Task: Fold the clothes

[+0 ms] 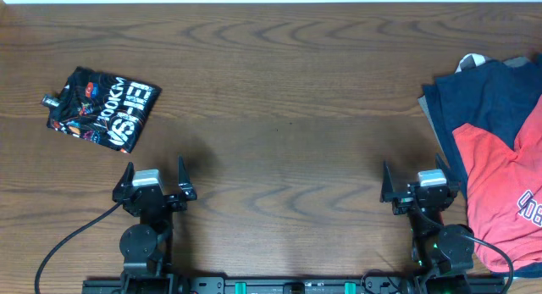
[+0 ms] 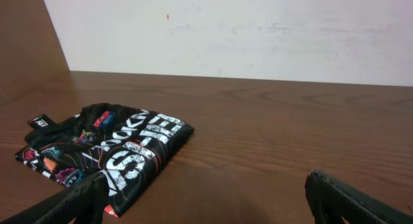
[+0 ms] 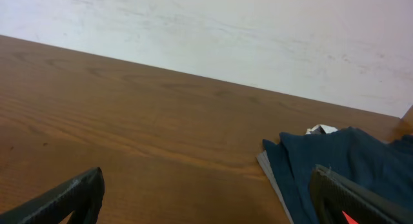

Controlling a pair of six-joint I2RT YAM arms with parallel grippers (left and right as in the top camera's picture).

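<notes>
A folded black T-shirt with white lettering (image 1: 103, 108) lies at the left of the table; it also shows in the left wrist view (image 2: 106, 152). A coral-red T-shirt with a navy print (image 1: 500, 188) lies unfolded at the right edge on top of a dark navy shirt (image 1: 483, 95), whose corner shows in the right wrist view (image 3: 329, 166). My left gripper (image 1: 155, 182) is open and empty at the front left, the black shirt just beyond it (image 2: 206, 201). My right gripper (image 1: 420, 185) is open and empty, beside the pile's left edge (image 3: 206, 198).
The brown wooden table (image 1: 279, 99) spans the view. A white wall (image 2: 258, 30) stands behind its far edge. A grey fabric layer (image 3: 271, 175) peeks out under the navy shirt. Cables run from both grippers toward the front edge.
</notes>
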